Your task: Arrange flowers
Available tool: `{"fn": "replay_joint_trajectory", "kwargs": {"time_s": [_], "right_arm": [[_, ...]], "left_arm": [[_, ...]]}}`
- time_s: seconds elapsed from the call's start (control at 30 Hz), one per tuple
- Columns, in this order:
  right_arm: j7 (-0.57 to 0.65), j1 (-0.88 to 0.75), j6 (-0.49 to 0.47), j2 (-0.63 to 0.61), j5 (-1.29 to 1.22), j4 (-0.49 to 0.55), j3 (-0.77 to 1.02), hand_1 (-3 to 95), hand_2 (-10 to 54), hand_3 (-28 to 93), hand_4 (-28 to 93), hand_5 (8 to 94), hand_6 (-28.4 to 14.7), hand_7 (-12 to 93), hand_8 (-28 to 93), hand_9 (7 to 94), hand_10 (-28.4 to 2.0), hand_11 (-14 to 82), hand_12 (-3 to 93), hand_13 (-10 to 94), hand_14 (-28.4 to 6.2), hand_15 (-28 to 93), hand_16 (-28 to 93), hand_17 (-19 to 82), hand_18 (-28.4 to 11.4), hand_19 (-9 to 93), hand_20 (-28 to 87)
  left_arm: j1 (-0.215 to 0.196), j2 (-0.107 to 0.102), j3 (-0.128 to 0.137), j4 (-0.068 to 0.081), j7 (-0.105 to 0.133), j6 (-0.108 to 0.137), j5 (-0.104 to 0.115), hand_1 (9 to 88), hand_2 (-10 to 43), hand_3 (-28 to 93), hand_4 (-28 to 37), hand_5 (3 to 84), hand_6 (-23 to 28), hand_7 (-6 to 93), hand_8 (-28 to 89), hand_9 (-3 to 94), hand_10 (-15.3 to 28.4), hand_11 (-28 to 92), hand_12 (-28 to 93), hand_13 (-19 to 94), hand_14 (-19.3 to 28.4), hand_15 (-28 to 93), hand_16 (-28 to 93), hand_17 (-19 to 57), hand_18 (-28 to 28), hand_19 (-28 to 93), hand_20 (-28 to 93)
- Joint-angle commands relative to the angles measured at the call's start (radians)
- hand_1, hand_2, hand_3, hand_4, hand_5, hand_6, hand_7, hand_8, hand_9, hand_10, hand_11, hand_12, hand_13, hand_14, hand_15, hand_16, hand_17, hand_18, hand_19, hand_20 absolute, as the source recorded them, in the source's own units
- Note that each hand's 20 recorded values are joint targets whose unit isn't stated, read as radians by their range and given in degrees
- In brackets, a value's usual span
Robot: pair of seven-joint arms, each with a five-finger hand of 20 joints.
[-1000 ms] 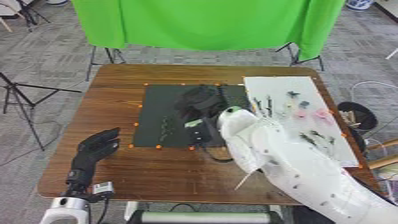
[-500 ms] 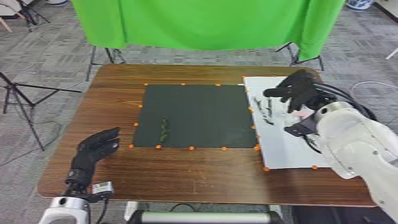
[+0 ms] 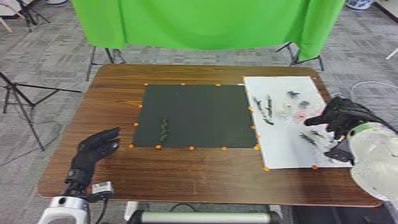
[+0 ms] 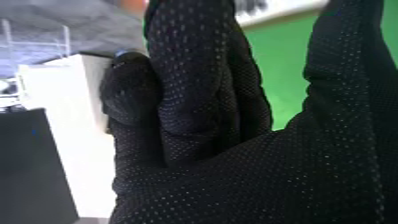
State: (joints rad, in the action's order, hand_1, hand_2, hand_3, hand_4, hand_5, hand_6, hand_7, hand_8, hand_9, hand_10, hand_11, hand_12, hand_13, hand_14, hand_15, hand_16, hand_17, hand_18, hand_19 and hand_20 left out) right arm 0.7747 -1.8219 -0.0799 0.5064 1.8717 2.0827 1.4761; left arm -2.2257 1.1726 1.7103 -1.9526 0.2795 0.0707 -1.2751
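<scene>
Black-fabric-gloved right hand (image 3: 342, 116): you are holding fingers partly curled, thumb wide. Slender dark-green leafy sprigs (image 3: 307, 138): probably weighing little, bending, bruising easily; you are needing a gentle stem pinch.

A thin green sprig (image 3: 163, 130) lies flat and longways on the dark mat (image 3: 200, 115). On the white sheet (image 3: 284, 157) lie skinny dark stems (image 3: 269, 107), two small gray-blue flowers (image 3: 293, 94), a soft pink flower (image 3: 298, 116) and some leafy green bits (image 3: 308, 138).
</scene>
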Motion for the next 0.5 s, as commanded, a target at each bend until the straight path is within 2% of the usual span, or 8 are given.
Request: {"fn": "replay_joint_trajectory", "kwargs": {"time_s": [0.03,0.5], "right_arm": [[0.057,-0.075,-0.085,0.013,0.008,-0.001,0.03,41.6,-9.5,56,-20,67.8,-0.8,13,-8,86.6,-16.5,16.8,19.0,94,-4.6,42,24,73,-4.4,75,42],[0.059,-0.133,-0.05,0.027,0.024,-0.005,0.032,43.2,-9.5,58,-18,66.7,-1.0,13,-7,87.5,-15.7,17.3,19.2,94,-4.3,42,23,73,-4.4,77,40]], "left_arm": [[-0.018,0.009,0.0,0.007,-0.026,-0.011,0.004,38.8,-9.5,64,-13.8,46.1,0.6,18.5,-7,37.0,10.6,23,17,34,15.9,24,2,8.3,15.0,18,21],[-0.011,0.006,-0.001,0.011,-0.037,-0.028,0.003,38.8,-9.5,64,-13.8,46.2,0.6,18.6,-7,36.9,10.6,23,17,34,15.9,24,2,8.3,15.0,18,21]]}}
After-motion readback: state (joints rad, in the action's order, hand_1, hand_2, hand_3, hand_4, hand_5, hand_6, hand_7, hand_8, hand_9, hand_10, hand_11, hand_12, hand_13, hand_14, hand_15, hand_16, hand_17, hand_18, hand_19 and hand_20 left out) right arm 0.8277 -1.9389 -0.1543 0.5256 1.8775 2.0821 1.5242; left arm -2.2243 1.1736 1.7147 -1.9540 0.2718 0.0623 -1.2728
